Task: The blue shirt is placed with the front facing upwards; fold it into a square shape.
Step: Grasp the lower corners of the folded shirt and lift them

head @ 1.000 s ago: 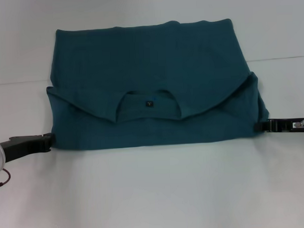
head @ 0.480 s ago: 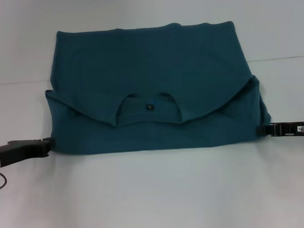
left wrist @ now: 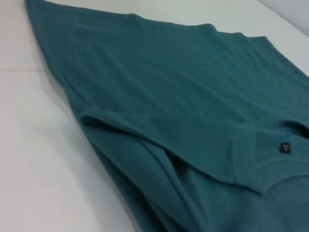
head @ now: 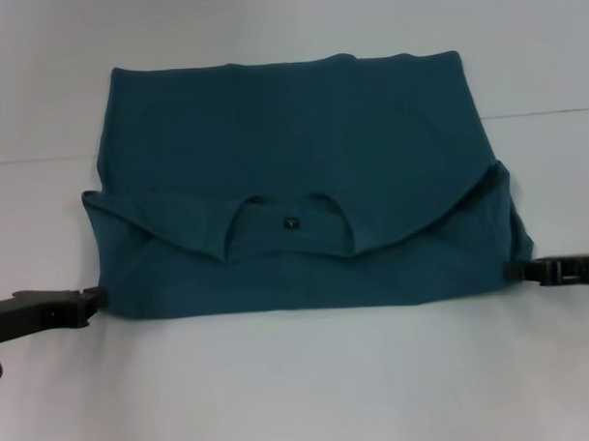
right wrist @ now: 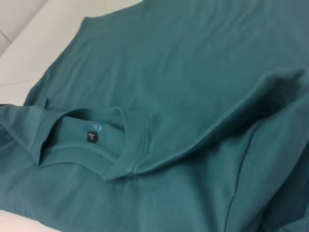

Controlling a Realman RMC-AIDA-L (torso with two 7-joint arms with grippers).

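One fold is laid on the blue shirt (head: 293, 172), collar doubled toward the frame's bottom; squaring remains. Left claw (head: 92, 300) and right claw (head: 514, 269) touch its lower corners; I cannot tell their grip.

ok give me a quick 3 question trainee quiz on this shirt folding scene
1. True or false: the blue shirt lies fully unfolded.
2. Where is the left tool relative to the shirt? A) at its near left corner B) above the collar C) at its far edge
3. Fill in: a small dark ___ shows inside the neckline.

Key: 1 false, the collar end is folded over the body. 2 A; the right tool sits at the near right corner. 3 label.
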